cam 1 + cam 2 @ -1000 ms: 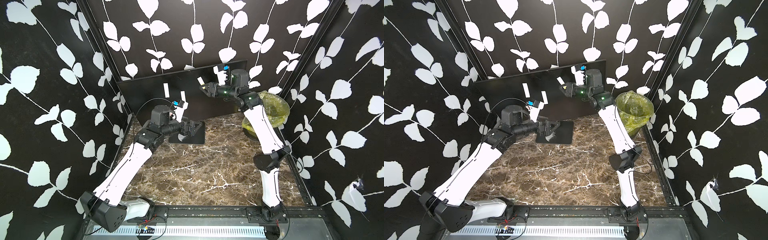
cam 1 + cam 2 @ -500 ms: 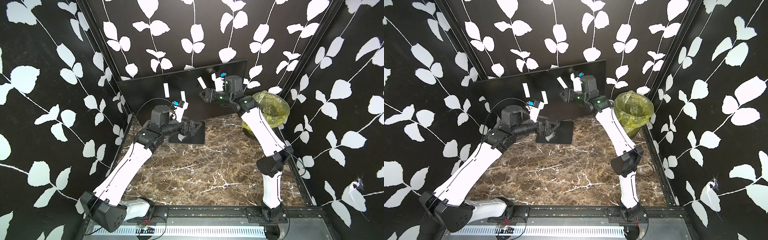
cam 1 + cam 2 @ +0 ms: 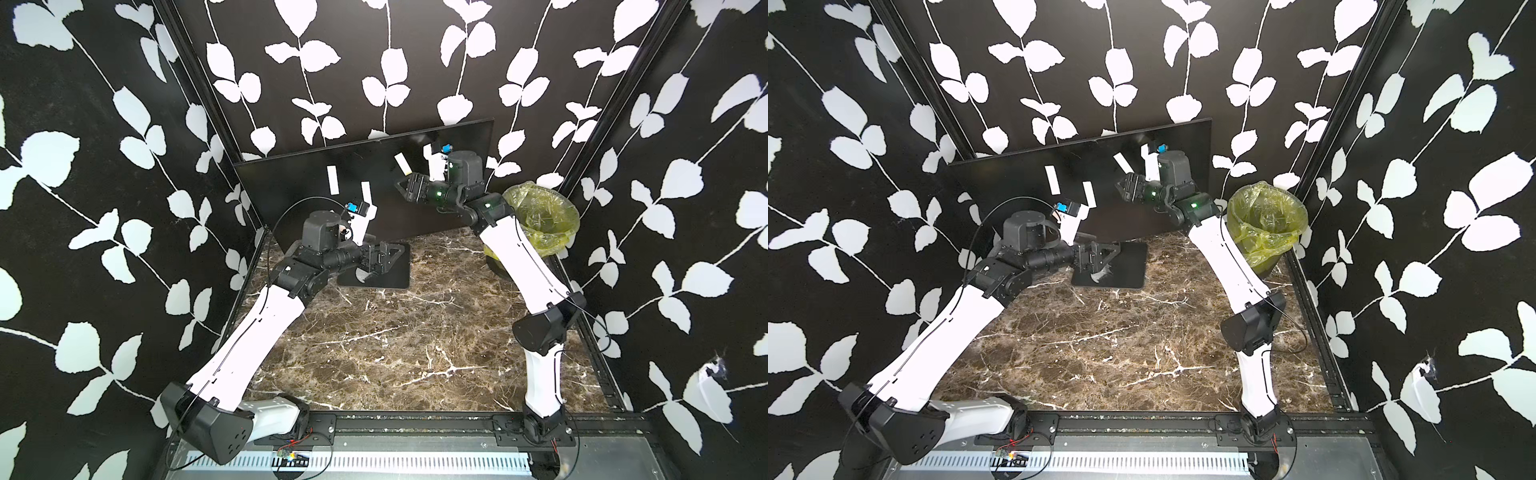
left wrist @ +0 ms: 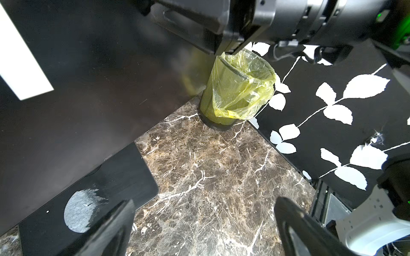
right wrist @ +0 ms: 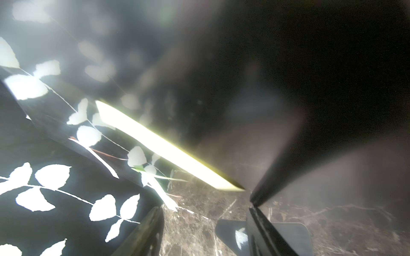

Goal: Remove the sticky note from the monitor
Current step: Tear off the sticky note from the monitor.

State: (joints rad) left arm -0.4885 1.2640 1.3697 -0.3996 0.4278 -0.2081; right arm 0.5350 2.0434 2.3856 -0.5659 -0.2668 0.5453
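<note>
White-shelled left arm [image 3: 266, 328] and right arm [image 3: 523, 266], black joints [image 3: 540, 332], thin black cables [image 3: 291, 208], green lights [image 3: 439, 192]

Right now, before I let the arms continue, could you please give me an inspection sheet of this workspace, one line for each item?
Surface: brown marble table, carrying only the monitor's base plate and the bin.
Job's things: monitor upright at the back; sticky note on its screen, not yet removed.
Clutter: mesh bin with yellow liner, in the back right corner; further pale strips on the screen, note or reflection unclear.
Grippers: right gripper open, one fingertip close beside the note's corner; left gripper open, empty, above the base plate.
Cables: black cable loop over the left arm; small board with loose wires at the front rail.
Surroundings: black walls with white leaves; small tear in the right one.
</note>
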